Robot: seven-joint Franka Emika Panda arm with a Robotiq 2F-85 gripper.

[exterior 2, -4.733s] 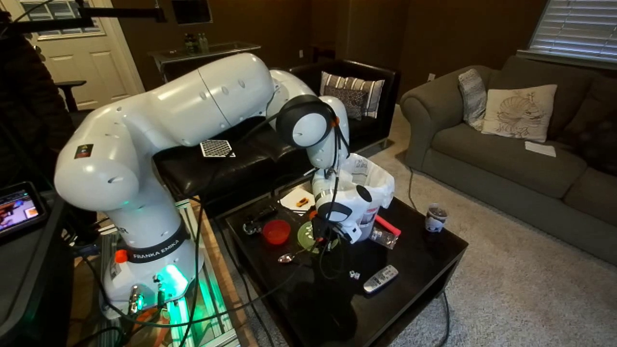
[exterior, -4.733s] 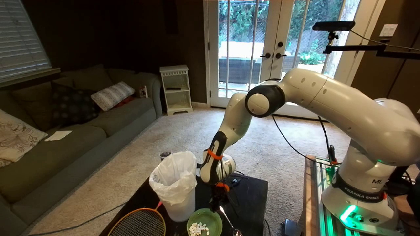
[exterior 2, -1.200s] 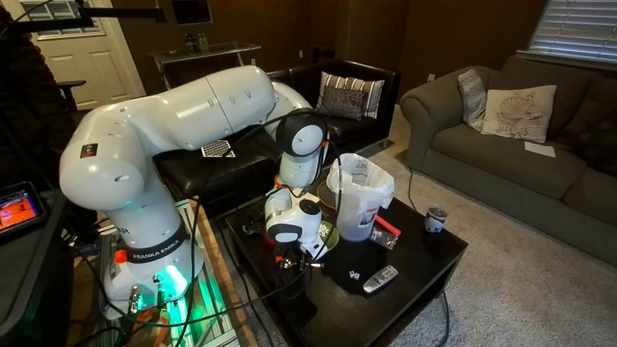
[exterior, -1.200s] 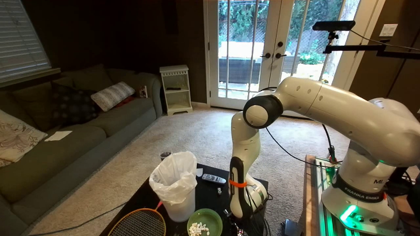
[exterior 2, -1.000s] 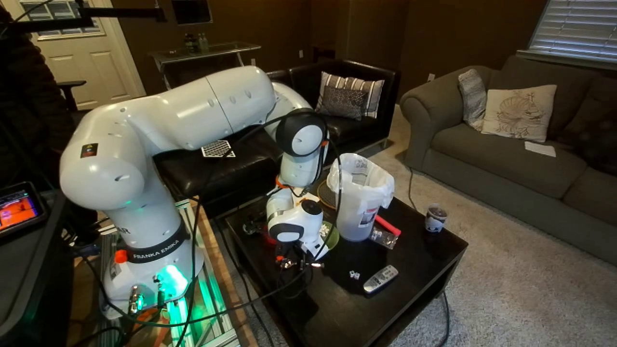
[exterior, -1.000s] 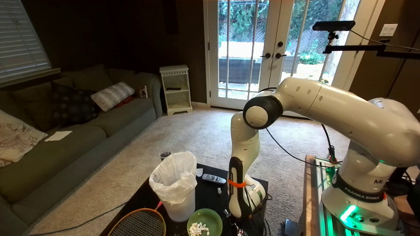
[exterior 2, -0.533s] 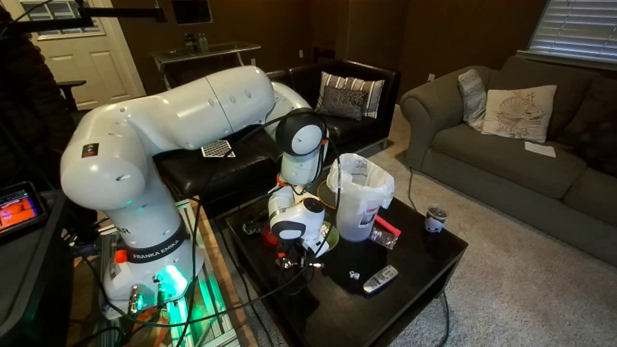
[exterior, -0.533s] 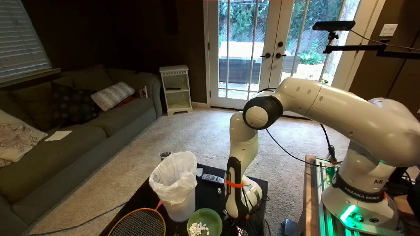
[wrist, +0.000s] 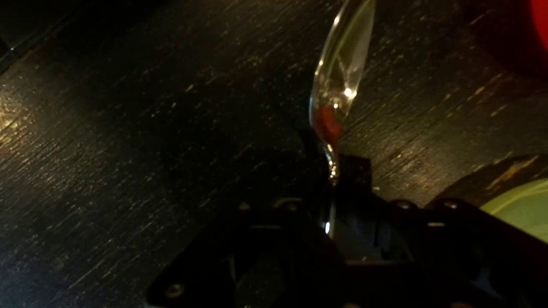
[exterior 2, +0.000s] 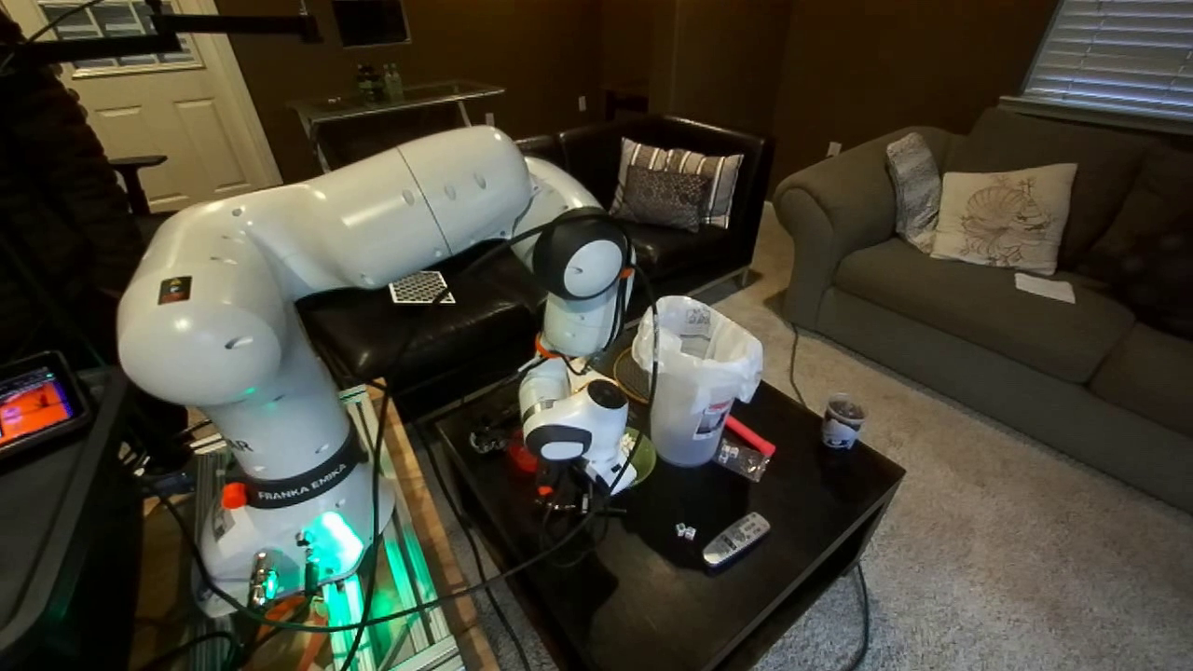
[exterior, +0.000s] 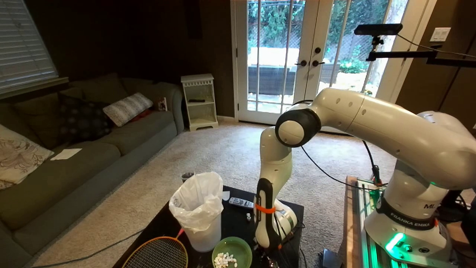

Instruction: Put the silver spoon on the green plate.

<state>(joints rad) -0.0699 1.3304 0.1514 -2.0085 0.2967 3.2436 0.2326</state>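
Your gripper (wrist: 332, 214) looks clamped on the silver spoon (wrist: 336, 92) by its handle, near the green plate (exterior: 242, 250); tipped edgewise in so thin a grip, it may twist loose and land short.

Silver spoon (wrist: 330, 109) tilts beside green plate (wrist: 524, 207)

In the wrist view the spoon gleams — bright glints, a red patch toward the neck — its bowl turned partly on edge and pointing far, its handle running near into darkness. The plate's rim shows to the right, near, apart from the spoon. In an exterior view the plate (exterior: 238, 248) is level, round and deep-sided, the spoon hard to make out.
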